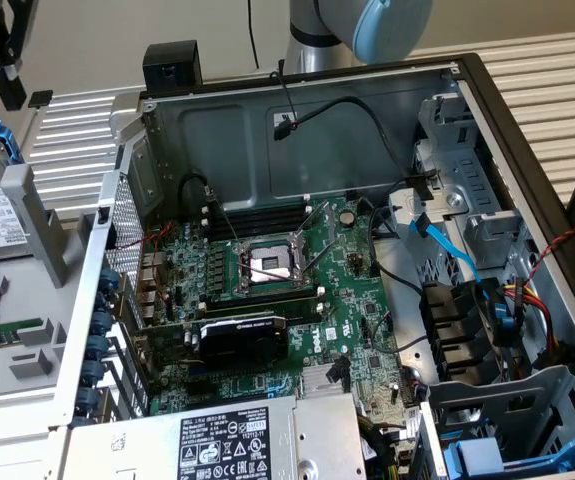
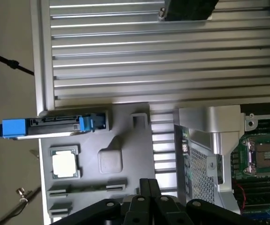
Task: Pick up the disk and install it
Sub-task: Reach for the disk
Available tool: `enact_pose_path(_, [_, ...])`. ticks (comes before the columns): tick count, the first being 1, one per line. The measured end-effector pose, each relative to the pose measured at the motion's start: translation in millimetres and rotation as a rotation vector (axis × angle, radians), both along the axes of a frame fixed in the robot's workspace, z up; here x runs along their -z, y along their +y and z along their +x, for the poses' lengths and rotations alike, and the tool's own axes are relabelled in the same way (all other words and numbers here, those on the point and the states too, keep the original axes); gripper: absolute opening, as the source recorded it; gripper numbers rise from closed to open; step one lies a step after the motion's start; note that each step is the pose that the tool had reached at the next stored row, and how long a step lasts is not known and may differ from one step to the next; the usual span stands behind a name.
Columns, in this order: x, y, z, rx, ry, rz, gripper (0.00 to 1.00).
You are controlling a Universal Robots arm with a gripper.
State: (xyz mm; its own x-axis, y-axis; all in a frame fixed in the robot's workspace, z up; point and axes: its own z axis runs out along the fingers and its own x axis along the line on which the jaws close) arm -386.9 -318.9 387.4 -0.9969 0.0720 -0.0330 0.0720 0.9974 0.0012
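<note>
Disk (image 2: 48,125), clipped in its blue carrier (image 2: 12,127), is stood on edge in the grey tray (image 2: 125,122) on the tabletop (image 2: 172,47), beside the open computer case (image 1: 267,130). The end effector (image 2: 149,197) is clenched on nothing and is held above the tray, well apart from the disk. For a sound pick, the fingers should be parted, centred across the metal body and lowered squarely, so that the processor (image 2: 65,164) just beside is not struck.
</note>
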Motion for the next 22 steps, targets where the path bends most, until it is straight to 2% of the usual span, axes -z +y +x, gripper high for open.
enact_pose_path(13, [0.0, 24.5, -54.9, 0.000, 0.0017, -0.0014, 0.11])
enact_pose_path(17, [0.0, 32.1, -71.6, 0.000, 0.0045, -0.0031, 0.11])
enact_pose_path(18, [0.0, 32.8, -75.2, 0.000, 0.0081, -0.0031, 0.11])
enact_pose_path(19, [0.0, 33.1, -77.8, 0.000, 0.0164, -0.0030, 0.11])
enact_pose_path(22, [0.0, 33.8, -84.6, 0.000, 0.0496, -0.0031, 0.11])
